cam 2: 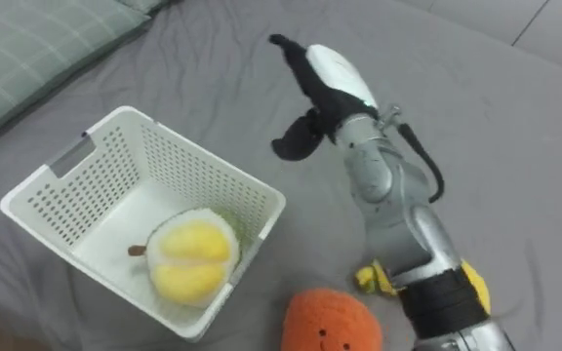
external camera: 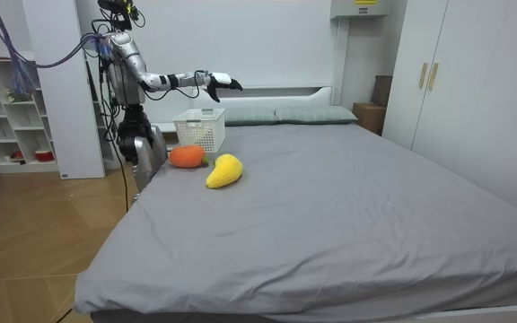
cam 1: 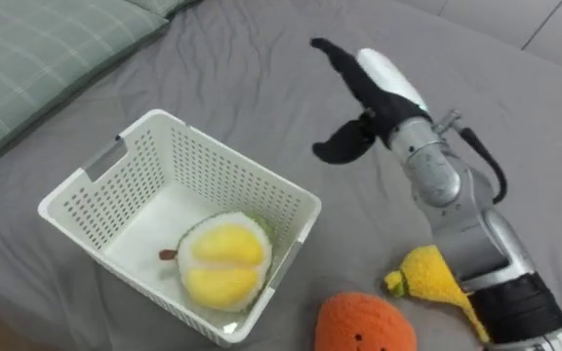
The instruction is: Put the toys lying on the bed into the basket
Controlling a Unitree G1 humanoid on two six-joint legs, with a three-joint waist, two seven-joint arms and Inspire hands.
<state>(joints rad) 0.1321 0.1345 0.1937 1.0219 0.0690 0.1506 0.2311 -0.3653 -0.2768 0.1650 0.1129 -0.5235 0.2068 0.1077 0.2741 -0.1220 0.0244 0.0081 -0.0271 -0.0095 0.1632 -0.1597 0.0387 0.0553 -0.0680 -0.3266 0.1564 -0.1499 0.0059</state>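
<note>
A white perforated basket (cam 1: 261, 190) (cam 2: 242, 200) (external camera: 199, 128) sits on the grey bed and holds a yellow plush fruit with a green rim (cam 1: 224, 261) (cam 2: 192, 258). An orange plush toy (cam 1: 364, 323) (cam 2: 332, 320) (external camera: 186, 156) lies on the sheet just in front of the basket. A yellow plush toy (cam 1: 431, 278) (external camera: 224, 170) lies to its right, partly behind my right forearm. My right hand (cam 1: 374, 93) (cam 2: 322, 83) (external camera: 217, 82) hangs open and empty in the air above the bed, beyond the basket's right corner.
A checked green pillow (cam 1: 37, 54) lies at the head of the bed, left of the basket. White shelves (external camera: 12, 117) stand behind the robot and wardrobe doors (external camera: 474, 90) on the room view's right. The robot stands at the bedside by the basket.
</note>
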